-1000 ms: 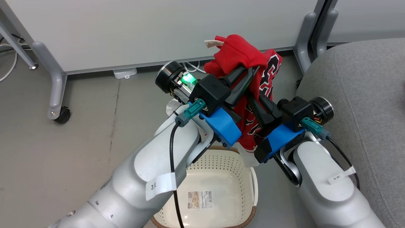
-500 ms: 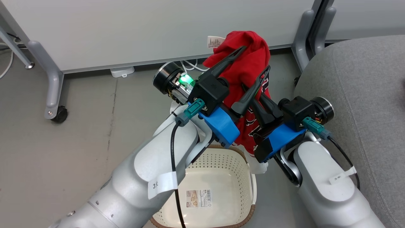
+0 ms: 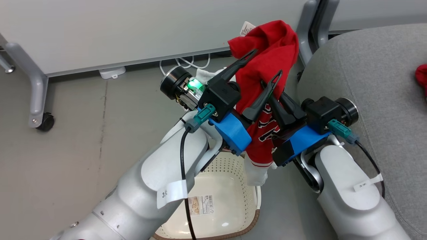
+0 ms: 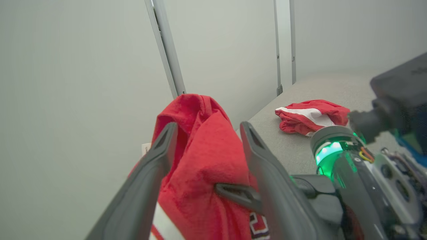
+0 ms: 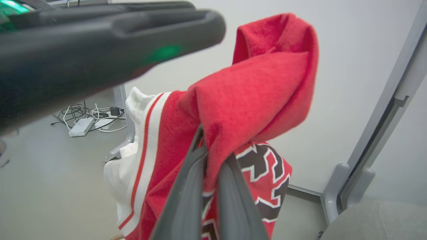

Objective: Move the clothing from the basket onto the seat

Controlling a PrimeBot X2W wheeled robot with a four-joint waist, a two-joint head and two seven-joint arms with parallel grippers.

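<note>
A red garment with black-and-white numerals and white trim (image 3: 267,60) hangs in the air above the cream basket (image 3: 230,166), near the grey seat (image 3: 383,83). My right gripper (image 3: 275,100) is shut on its fabric; in the right wrist view the closed fingers (image 5: 206,166) pinch a fold of the garment (image 5: 260,93). My left gripper (image 3: 263,65) is open, one finger on each side of the cloth, as the left wrist view shows (image 4: 206,133). The striped red garment (image 4: 310,115) lies on the seat (image 4: 293,146); its edge shows in the head view (image 3: 422,75).
A pale partition panel stands behind, with grey legs on casters (image 3: 41,120) and another leg (image 3: 308,30) right beside the seat. Cables and a white adapter (image 3: 110,71) lie on the floor below the panel. Bare grey floor spreads to the left of the basket.
My left gripper has opened and let go of the numbered garment, which now hangs from the right gripper alone. The camera has turned toward the seat, so the whole picture has shifted.
</note>
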